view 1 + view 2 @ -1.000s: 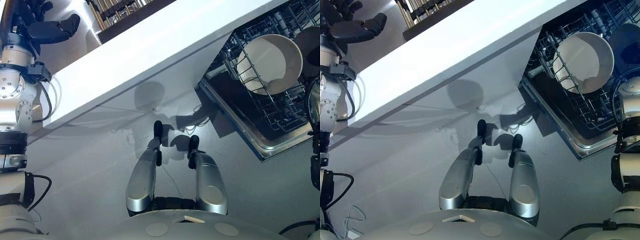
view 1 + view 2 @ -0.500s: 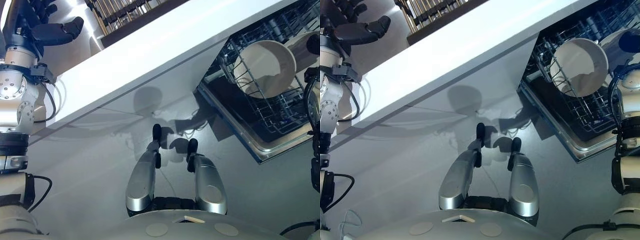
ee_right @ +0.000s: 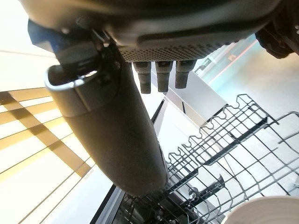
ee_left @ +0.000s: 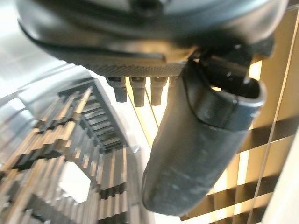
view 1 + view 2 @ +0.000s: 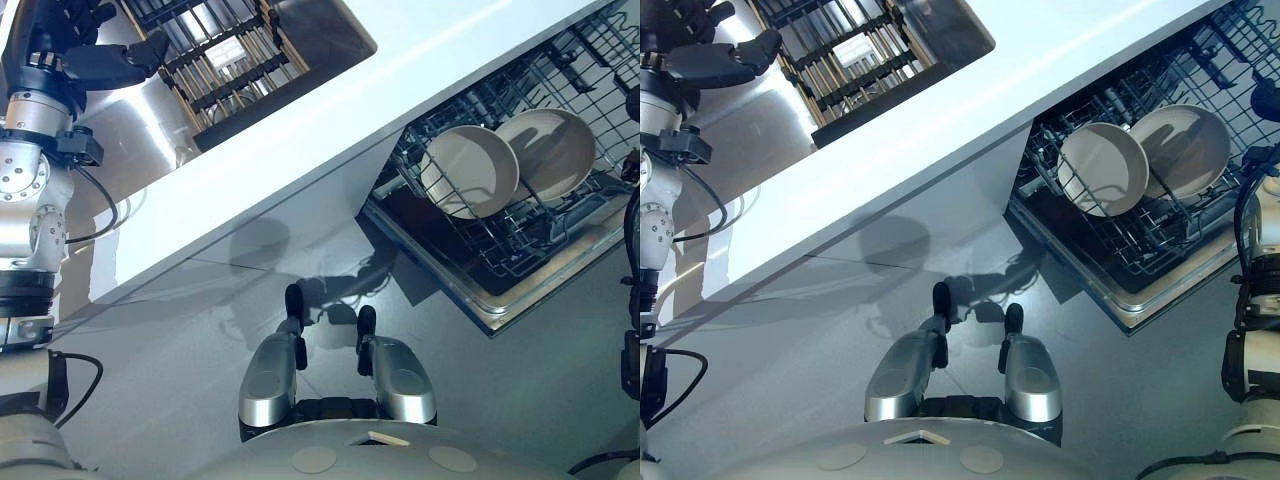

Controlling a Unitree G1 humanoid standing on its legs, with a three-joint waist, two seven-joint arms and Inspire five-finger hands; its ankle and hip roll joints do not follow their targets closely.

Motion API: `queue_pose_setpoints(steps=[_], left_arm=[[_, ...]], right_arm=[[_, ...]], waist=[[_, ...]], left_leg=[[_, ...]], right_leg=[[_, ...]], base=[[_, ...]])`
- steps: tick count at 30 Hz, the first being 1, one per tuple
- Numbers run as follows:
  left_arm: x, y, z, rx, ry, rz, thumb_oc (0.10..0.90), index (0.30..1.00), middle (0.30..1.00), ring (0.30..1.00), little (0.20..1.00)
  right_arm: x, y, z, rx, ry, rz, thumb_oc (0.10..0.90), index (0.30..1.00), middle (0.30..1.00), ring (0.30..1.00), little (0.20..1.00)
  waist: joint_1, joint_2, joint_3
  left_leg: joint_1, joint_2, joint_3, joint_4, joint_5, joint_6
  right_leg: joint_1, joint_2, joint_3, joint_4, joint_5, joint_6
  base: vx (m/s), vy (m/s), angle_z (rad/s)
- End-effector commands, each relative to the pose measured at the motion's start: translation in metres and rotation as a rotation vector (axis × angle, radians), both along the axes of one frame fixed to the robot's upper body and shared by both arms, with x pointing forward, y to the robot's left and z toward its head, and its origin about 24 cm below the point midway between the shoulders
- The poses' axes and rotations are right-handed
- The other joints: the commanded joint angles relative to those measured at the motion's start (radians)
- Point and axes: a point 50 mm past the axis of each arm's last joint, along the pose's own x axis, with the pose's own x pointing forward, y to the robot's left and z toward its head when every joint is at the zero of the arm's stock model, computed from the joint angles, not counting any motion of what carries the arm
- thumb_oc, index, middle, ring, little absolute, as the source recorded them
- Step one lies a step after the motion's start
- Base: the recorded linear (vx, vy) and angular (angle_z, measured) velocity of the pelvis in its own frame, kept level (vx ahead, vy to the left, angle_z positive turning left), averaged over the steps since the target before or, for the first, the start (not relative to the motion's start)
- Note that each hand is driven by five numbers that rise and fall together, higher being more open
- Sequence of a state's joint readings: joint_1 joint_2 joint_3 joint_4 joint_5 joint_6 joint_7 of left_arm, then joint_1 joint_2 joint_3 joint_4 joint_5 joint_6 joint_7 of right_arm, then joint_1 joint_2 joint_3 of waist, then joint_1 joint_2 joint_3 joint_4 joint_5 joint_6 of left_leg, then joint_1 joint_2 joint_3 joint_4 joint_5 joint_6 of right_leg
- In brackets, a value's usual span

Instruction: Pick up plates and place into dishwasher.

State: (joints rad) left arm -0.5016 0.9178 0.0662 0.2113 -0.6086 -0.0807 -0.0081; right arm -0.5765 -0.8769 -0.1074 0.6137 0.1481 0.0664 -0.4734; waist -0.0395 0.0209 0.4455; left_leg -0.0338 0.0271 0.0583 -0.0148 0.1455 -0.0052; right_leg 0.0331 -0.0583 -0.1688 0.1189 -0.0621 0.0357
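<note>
Two beige plates stand on edge side by side in the dishwasher's lower rack: the nearer plate and the farther plate. My right hand hovers at the rack's right side, clear of both plates. In the right wrist view its thumb and fingers are straight and hold nothing, above the wire rack and a plate rim. My left hand is raised over the sink at the far left, open and empty, thumb out.
A white countertop runs diagonally between the sink and the dishwasher. A dark slatted drying rack lies in the sink. The dishwasher's lowered door juts out over the grey floor.
The whole picture has shifted, so the camera moved. The farther plate, earlier half hidden by my right hand, now stands in the rack in full view. My right hand has drawn back.
</note>
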Motion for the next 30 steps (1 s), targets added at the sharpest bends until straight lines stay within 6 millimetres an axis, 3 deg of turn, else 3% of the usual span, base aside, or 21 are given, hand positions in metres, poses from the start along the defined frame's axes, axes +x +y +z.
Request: queue_pose_setpoints(steps=[1, 5, 6, 9, 17, 20, 30], left_arm=[[-0.015, 0.016, -0.010, -0.030, -0.063, 0.038, 0.800, 0.900, 0.900, 0.900, 0.900], [-0.021, 0.018, -0.019, -0.042, -0.067, 0.060, 0.800, 0.900, 0.900, 0.900, 0.900], [-0.022, 0.018, -0.020, -0.042, -0.067, 0.062, 0.800, 0.900, 0.900, 0.900, 0.900], [-0.026, 0.019, -0.025, -0.062, -0.070, 0.076, 0.800, 0.900, 0.900, 0.900, 0.900], [-0.021, 0.017, -0.022, -0.079, -0.057, 0.076, 0.800, 0.900, 0.900, 0.900, 0.900], [-0.020, 0.015, -0.023, -0.079, -0.045, 0.066, 0.800, 0.900, 0.900, 0.900, 0.900], [-0.016, 0.008, -0.023, -0.077, -0.008, 0.054, 0.800, 0.900, 0.900, 0.900, 0.900]], right_arm=[[-0.015, 0.003, -0.031, -0.057, 0.053, 0.033, 0.800, 0.900, 0.900, 0.900, 0.900], [-0.026, 0.008, -0.082, 0.200, 0.064, 0.060, 0.800, 0.900, 0.900, 0.900, 0.900], [-0.027, 0.008, -0.085, 0.218, 0.063, 0.062, 0.800, 0.900, 0.900, 0.900, 0.900], [-0.033, 0.032, -0.130, 0.477, 0.018, 0.131, 0.800, 0.900, 0.900, 0.900, 0.900], [-0.033, 0.058, -0.171, 0.679, 0.054, 0.209, 0.800, 0.900, 0.900, 0.900, 0.900], [-0.038, 0.073, -0.193, 0.831, 0.033, 0.210, 0.800, 0.900, 0.900, 0.900, 0.900], [-0.039, 0.113, -0.219, 1.016, 0.084, 0.387, 0.800, 0.900, 0.900, 0.900, 0.900]], waist=[[-0.034, 0.039, -0.319], [-0.045, 0.044, -0.331], [-0.045, 0.043, -0.333], [-0.049, 0.053, -0.338], [-0.044, 0.065, -0.349], [-0.041, 0.071, -0.352], [-0.030, 0.073, -0.349]], left_leg=[[0.055, -0.024, 0.037, -0.060, -0.134, -0.048], [0.070, -0.028, 0.053, -0.065, -0.140, -0.043], [0.072, -0.028, 0.054, -0.065, -0.141, -0.043], [0.086, -0.036, 0.070, -0.066, -0.146, -0.036], [0.096, -0.046, 0.078, -0.065, -0.149, -0.031], [0.097, -0.048, 0.076, -0.065, -0.151, -0.028], [0.100, -0.053, 0.059, -0.060, -0.154, -0.021]], right_leg=[[-0.054, 0.043, -0.001, 0.050, -0.073, 0.061], [-0.047, 0.033, -0.003, 0.027, -0.056, 0.074], [-0.046, 0.032, -0.003, 0.024, -0.054, 0.074], [-0.037, 0.026, -0.007, -0.004, -0.032, 0.084], [-0.031, 0.020, -0.013, -0.019, -0.017, 0.093], [-0.033, 0.018, -0.018, -0.011, -0.021, 0.095], [-0.039, 0.015, -0.022, 0.006, -0.024, 0.095]], base=[[0.00, 0.088, -0.17], [0.00, 0.089, -0.14], [0.00, 0.091, -0.14], [0.01, 0.093, -0.12], [0.02, 0.040, -0.10], [0.01, 0.024, 0.01], [0.01, 0.005, 0.01]])
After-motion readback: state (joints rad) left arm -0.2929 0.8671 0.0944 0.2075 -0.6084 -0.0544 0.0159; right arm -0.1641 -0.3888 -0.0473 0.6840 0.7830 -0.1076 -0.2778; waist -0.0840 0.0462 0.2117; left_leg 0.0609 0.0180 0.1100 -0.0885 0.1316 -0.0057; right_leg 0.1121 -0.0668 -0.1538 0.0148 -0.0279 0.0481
